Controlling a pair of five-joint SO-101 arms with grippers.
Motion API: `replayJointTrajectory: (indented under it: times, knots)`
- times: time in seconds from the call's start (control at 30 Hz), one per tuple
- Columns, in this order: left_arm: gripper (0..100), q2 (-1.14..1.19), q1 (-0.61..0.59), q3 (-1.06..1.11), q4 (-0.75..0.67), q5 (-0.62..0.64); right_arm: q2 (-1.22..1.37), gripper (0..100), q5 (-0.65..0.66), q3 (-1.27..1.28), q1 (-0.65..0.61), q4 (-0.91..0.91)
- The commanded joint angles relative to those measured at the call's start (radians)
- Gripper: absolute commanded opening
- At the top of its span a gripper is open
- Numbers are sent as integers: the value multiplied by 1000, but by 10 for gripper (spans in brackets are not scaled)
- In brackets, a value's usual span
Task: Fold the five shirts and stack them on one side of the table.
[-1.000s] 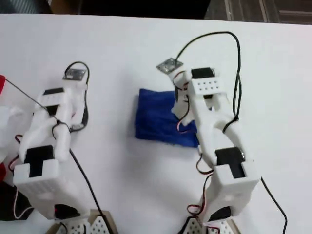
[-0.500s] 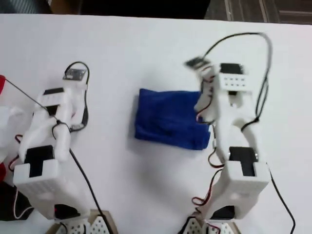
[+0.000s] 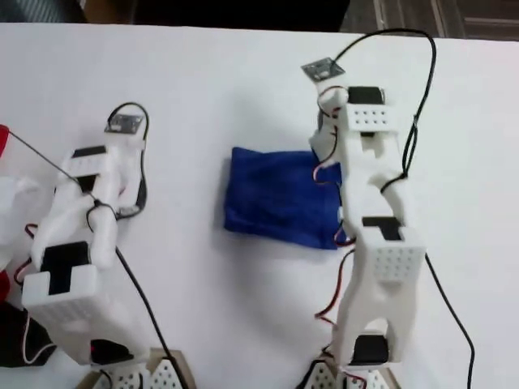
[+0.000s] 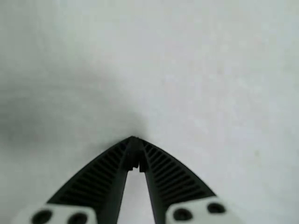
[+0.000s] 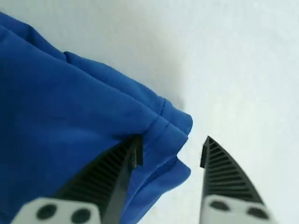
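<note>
A folded blue shirt lies flat in the middle of the white table. My right arm stretches along the shirt's right edge. In the right wrist view the right gripper is open astride a corner of the blue shirt, one finger over the cloth and the other over bare table. My left arm stands at the table's left, apart from the shirt. The left gripper is shut on nothing just above the table surface.
Red cloth, white cloth and something black show at the left edge beside the left arm. Black cables loop off both arms. Bare table lies beyond the shirt and to its far right.
The right arm moved off the shirt to the right, then back in along its right edge, reaching farther out. The shirt's right side is now uncovered. The left arm kept still.
</note>
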Motion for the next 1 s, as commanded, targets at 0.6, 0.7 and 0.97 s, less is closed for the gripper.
replayJointTrajectory:
  times: [0.6,0.7,0.97]
  knots:
    - [25,8,2,-45,-8,5,99,21,-6,-482,1,231]
    - [25,8,2,-45,-8,5,99,21,-6,-477,33,232]
    - [25,8,2,-47,-8,5,99,21,3,-407,183,239]
